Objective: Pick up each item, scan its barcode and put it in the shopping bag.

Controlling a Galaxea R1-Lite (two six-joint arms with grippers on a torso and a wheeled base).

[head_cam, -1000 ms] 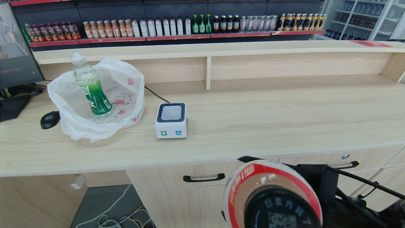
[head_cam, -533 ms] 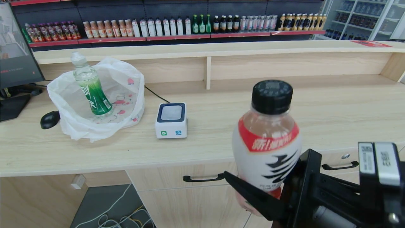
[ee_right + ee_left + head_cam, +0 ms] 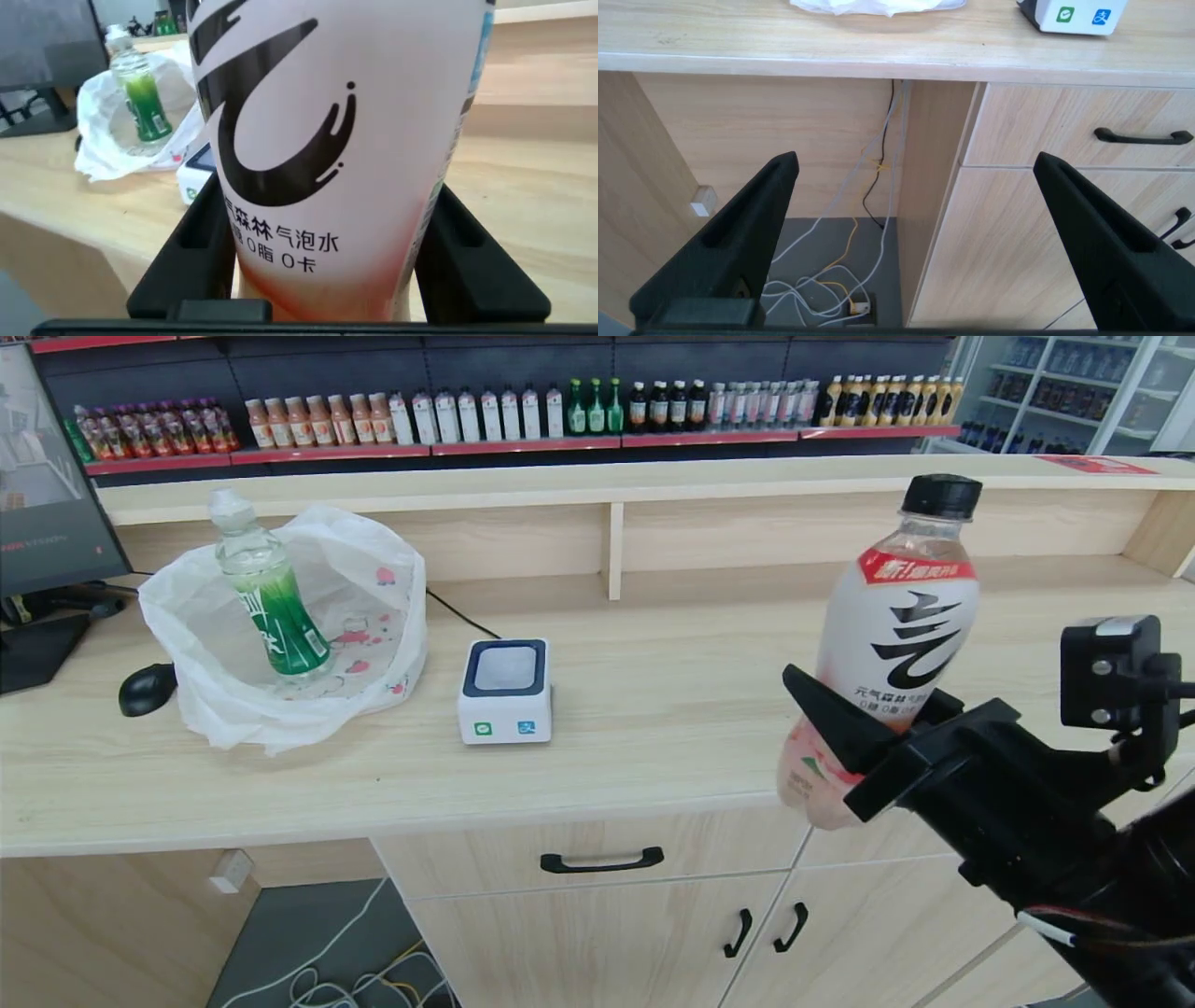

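**Bottle in the air, scanner next**

The right gripper [image 3: 864,733] has its jaws pinched on the lower body of the bottle [image 3: 896,625]. The bottle is black cap up and leaning a touch, high at the right of the head frame, over the front edge of the counter [image 3: 672,709]. The scanner [image 3: 505,689] sits left of centre, window up, well apart from the bottle. Further left, the bag [image 3: 215,700] gapes open with a green bottle [image 3: 271,607] leaning inside it. The left gripper [image 3: 915,233] is held in front of the counter, just above the level of its top, jaws spread wide, gripping nothing.

This reads as the carry-to-scan step, with one item looking already bagged. The next move calls for a sweep across to the scanner and a roll of the bottle, so its barcode meets the window. Which face carries the code, I cannot tell from here. The bag comes after that.
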